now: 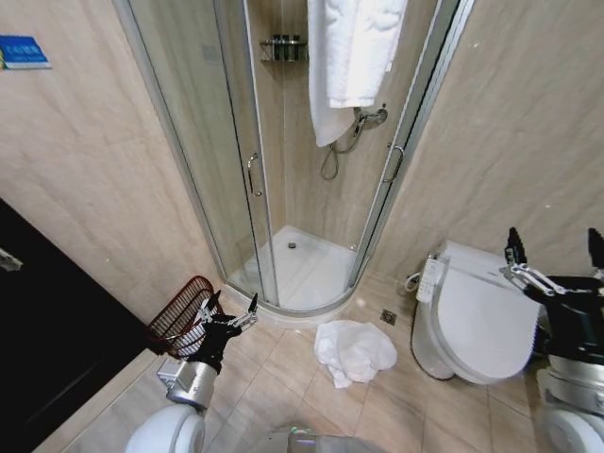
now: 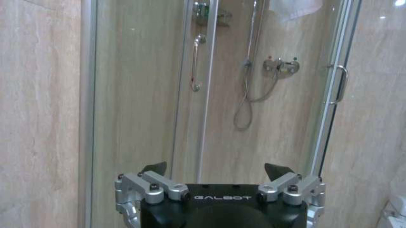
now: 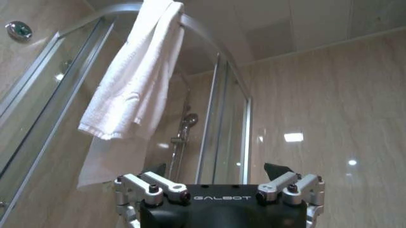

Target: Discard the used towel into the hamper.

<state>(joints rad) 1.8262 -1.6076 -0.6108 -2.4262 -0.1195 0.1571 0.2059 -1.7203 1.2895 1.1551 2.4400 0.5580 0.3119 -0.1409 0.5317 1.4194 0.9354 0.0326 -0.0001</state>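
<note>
- The left gripper (image 1: 229,310) is being held low over the tiled floor, its black-tipped fingers spread apart with nothing between them; in the left wrist view the left gripper (image 2: 217,170) is being pointed at the glass shower enclosure (image 2: 146,95).
- The right gripper (image 1: 555,247) is being held up beside the white toilet (image 1: 481,316), its fingers likewise parted and unloaded; in the right wrist view the right gripper (image 3: 216,169) is being aimed upward.
- The crumpled white towel (image 1: 353,351) is being left on the beige floor tiles, between the left gripper and the toilet, just in front of the shower threshold.
- The small oblong reddish-brown wire hamper (image 1: 179,315) is being kept against the wall, just beside and behind the left gripper, well apart from the crumpled towel.
- A long white towel (image 1: 347,57) is being hung over the top rail of the shower enclosure, farthest back.
</note>
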